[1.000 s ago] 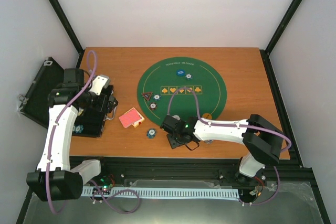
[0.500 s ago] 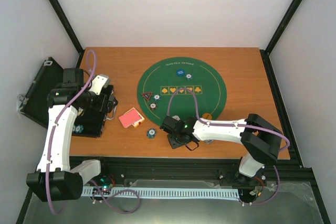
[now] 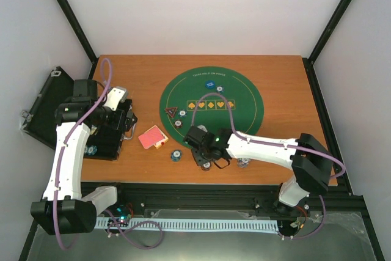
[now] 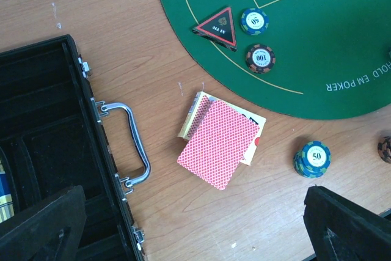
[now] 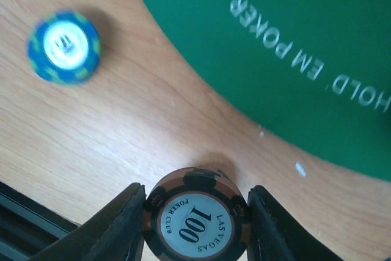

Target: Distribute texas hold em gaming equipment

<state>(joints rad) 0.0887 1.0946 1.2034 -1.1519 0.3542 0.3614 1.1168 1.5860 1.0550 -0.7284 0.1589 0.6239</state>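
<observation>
Clamping a brown 100 chip, the right claw sits partly closed; the left claw gapes empty.

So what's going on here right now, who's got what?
The right gripper is closed on a single brown 100 chip, over the bare wood just off the edge of the green poker mat. The left gripper hangs open and empty by the open black case. The red-backed cards and a blue 50 stack lie on the wood. The All In triangle sits on the mat.
</observation>
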